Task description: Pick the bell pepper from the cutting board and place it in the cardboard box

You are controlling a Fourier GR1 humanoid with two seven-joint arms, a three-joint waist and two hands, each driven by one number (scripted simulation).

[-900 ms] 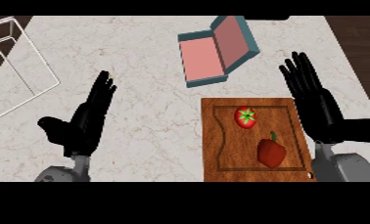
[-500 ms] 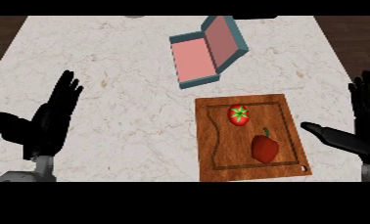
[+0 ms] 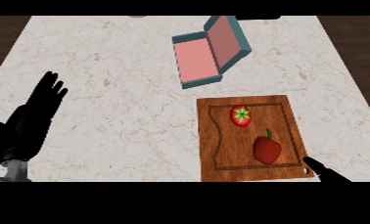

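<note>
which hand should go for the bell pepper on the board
Right. The bell pepper lies on the cutting board, and the right hand shows just off the board's near right corner. The left hand rests open far across the counter.

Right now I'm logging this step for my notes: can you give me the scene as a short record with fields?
bell pepper: red, lying on the cutting board, near end
tomato: on the same board, beyond the pepper
box: open, teal outside, pink inside, beyond the board
left hand: open, at the view's left edge
right hand: only a finger shows, at the board's near right corner
</note>
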